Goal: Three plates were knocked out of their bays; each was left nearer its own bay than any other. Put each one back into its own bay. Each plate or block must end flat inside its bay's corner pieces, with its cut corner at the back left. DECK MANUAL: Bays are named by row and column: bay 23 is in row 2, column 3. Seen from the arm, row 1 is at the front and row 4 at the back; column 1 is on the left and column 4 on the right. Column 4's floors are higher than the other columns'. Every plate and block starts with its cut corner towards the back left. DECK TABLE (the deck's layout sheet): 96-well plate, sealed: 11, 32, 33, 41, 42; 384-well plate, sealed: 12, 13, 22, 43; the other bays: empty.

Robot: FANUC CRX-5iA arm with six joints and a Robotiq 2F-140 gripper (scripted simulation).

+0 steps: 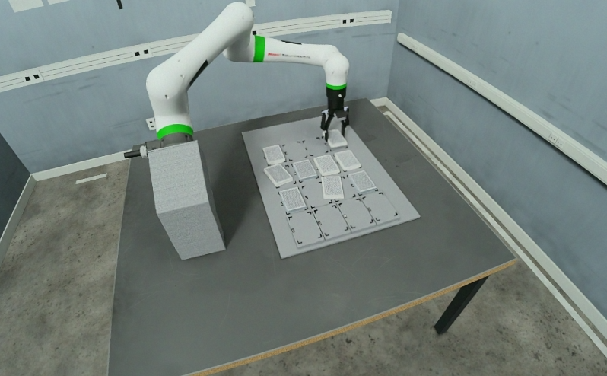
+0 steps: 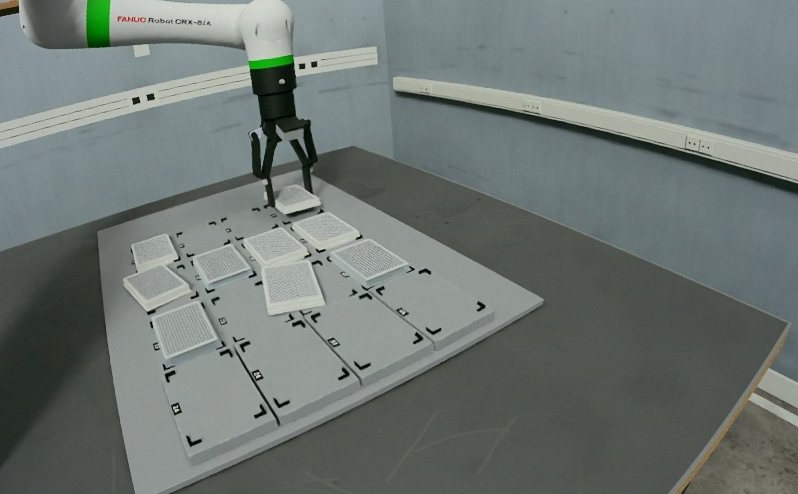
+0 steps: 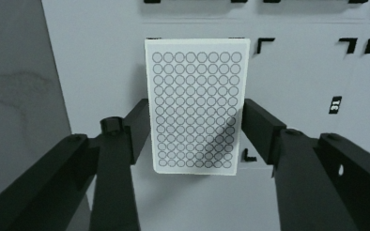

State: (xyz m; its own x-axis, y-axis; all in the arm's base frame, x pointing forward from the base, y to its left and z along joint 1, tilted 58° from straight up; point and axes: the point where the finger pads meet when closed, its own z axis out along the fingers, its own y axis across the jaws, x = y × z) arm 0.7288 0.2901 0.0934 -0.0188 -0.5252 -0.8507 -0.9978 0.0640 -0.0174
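Observation:
My gripper [image 1: 335,137] [image 2: 290,197] [image 3: 195,112] is shut on a sealed 96-well plate [image 1: 337,140] [image 2: 298,200] [image 3: 196,84], held slightly above bay 41. The plate looks square to the bay in the wrist view; it and the fingers hide most of the bay's corner pieces. At bay 12 a 384-well plate [image 1: 278,174] [image 2: 156,286] lies turned askew. At bay 33 a 96-well plate [image 1: 332,186] [image 2: 292,286] lies askew, shifted towards bay 23, close to the plate [image 1: 326,164] [image 2: 274,245] in bay 32.
Other plates sit in bays 11 [image 1: 274,154] [image 2: 154,250], 22 [image 1: 304,169] [image 2: 222,264], 42 [image 1: 347,160] [image 2: 325,229], 13 [image 1: 292,199] [image 2: 185,330] and 43 [image 1: 362,181] [image 2: 370,259]. Column 4's raised floors [image 1: 303,226] [image 2: 224,393] stand along the deck's near side. Bay 31 is beside the held plate.

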